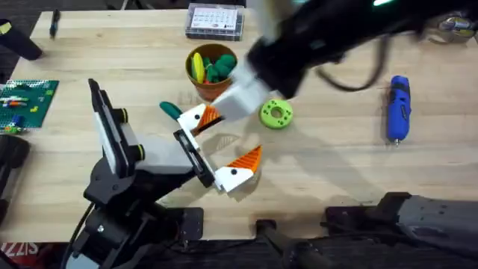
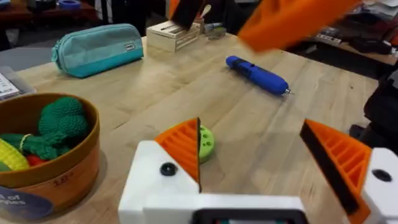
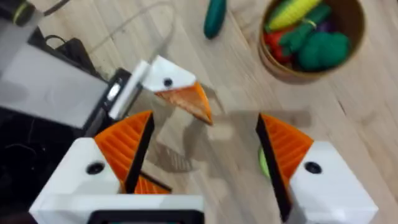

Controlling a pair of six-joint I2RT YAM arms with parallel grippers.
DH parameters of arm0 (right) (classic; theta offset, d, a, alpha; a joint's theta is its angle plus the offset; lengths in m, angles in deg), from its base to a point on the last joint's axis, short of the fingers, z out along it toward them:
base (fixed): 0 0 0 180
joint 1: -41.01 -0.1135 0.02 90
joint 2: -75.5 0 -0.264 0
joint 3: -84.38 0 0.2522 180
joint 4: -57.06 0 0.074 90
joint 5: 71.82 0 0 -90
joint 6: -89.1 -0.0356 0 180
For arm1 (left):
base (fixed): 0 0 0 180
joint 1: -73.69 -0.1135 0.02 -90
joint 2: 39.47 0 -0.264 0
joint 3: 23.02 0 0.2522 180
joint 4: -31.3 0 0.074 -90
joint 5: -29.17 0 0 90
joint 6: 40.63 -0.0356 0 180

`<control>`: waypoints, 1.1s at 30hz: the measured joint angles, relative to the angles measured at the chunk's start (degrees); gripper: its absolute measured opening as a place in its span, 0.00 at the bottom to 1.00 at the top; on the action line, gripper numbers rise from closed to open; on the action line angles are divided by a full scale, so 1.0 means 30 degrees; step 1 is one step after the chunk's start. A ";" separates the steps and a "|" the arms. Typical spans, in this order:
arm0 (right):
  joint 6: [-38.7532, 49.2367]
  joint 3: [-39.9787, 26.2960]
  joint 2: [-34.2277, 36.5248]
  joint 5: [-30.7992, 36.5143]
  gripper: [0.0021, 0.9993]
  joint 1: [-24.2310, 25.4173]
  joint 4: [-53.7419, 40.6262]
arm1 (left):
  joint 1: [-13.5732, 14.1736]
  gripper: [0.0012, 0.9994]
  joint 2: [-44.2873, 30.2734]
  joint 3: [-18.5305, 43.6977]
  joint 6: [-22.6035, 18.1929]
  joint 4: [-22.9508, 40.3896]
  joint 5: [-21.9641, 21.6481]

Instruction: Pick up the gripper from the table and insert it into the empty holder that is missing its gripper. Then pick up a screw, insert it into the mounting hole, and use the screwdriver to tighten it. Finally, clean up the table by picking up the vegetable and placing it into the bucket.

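Light wooden table ran under both arms, with a clear box of small parts at its far edge and a teal pouch farther back.

From where I stood, the left gripper hung low over the middle of the table, its orange ribbed fingers spread wide with nothing between them. A lime-green ring lay flat on the wood just beyond its fingertips.

The right arm reached across from the far right, dark and blurred under the camera. The right gripper hovered above the left one, pointing down at the table, its jaws likewise released and empty.

The round orange-brown bucket sat beyond the two grippers, towards the far edge. It held toy vegetables, among them a yellow corn cob and a green broccoli.

One green vegetable lay loose on the table near the bucket, beside the left gripper's farther finger.

The blue screwdriver lay on the wood well off to the right, apart from everything else.

I could not pick out the loose small gripper piece with any certainty.
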 joint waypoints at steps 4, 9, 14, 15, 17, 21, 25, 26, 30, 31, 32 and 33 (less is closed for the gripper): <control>-0.0386 -0.0014 -0.1458 -0.0093 0.99 0.2023 -0.1736 | 0.0000 0.98 0.0000 0.0000 0.0000 0.0000 0.0000; -0.0820 0.1156 -0.2834 -0.1187 0.99 0.4544 -0.2400 | 0.0000 0.98 0.0000 0.0000 0.0000 0.0000 0.0000; -0.1025 0.4729 -0.5153 -0.3858 0.99 0.6507 -0.0730 | 0.0000 0.98 0.0000 0.0000 0.0000 -0.0001 -0.0001; -0.1013 0.5401 -0.5625 -0.4534 0.99 0.6864 -0.0567 | 0.0000 0.98 0.0000 0.0000 0.0000 -0.0007 -0.0007; -0.0706 0.6585 -0.6388 -0.6418 0.99 0.7493 0.0068 | 0.0000 0.98 0.0000 0.0000 0.0000 -0.0001 -0.0007; 0.0303 0.7746 -0.6848 -1.0517 0.99 0.8471 0.0497 | 0.0000 0.98 0.0000 0.0000 0.0000 -0.0007 0.0000; 0.0795 0.7868 -0.6671 -1.2542 0.99 0.8664 0.0564 | 0.0000 0.98 0.0000 0.0000 0.0000 -0.0007 -0.0007; 0.0861 0.7868 -0.6677 -1.2811 0.99 0.8664 0.0616 | 0.0000 0.98 0.0000 0.0000 0.0000 -0.0007 -0.0001; 0.1033 0.7868 -0.6660 -1.3562 0.99 0.8664 0.0861 | 0.0000 0.98 0.0000 0.0000 0.0000 -0.0007 -0.0007; 0.1074 0.7868 -0.6629 -1.3661 0.99 0.8664 0.0887 | 0.0000 0.98 0.0001 0.0000 0.0000 -0.0007 -0.0001; 0.1177 0.7868 -0.6572 -1.3744 0.99 0.8664 0.0889 | 0.0000 0.98 0.0007 0.0000 0.0000 -0.0007 -0.0007; 0.1335 0.7868 -0.6510 -1.3786 0.99 0.8664 0.0909 | 0.0000 0.98 0.0000 0.0000 0.0000 -0.0007 -0.0007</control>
